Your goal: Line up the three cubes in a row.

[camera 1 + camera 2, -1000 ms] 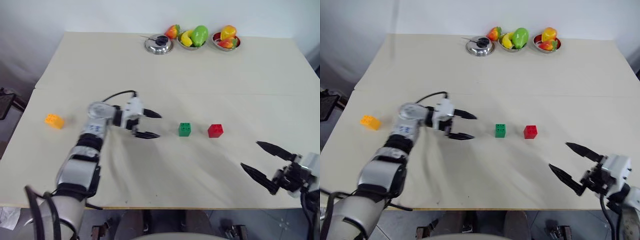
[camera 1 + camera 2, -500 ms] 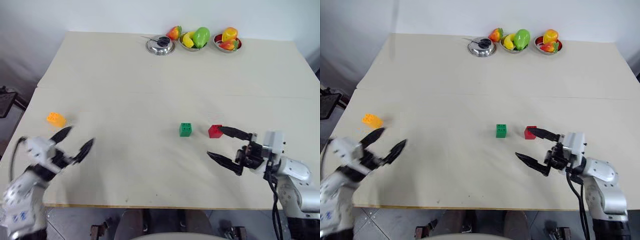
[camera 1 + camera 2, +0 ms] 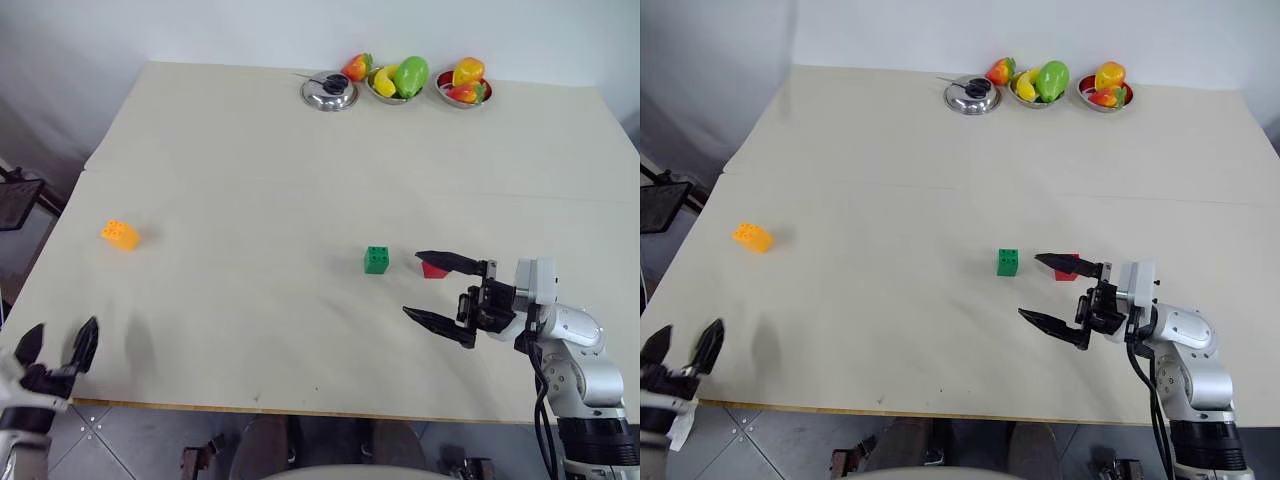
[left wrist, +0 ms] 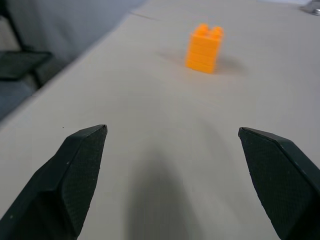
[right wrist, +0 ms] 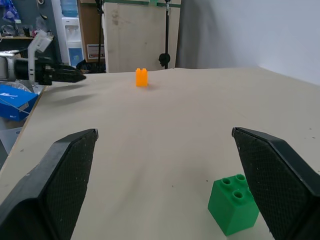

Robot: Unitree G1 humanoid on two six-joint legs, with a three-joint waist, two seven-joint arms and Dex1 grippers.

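No writing is readable. Orange cube (image 3: 120, 235) sits near the bench (image 3: 250, 150) left edge, well apart from green cube (image 3: 377, 260) and red cube (image 3: 433, 268). Left claw (image 3: 58, 352) is wide at the near edge; right claw (image 3: 440, 290) is wide beside red, both empty.

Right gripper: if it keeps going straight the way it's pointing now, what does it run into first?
Probably the green cube, sitting low between the open right gripper fingers. It's off toward one finger, so that finger may clip it. Beyond lies bare table, then the distant orange cube.
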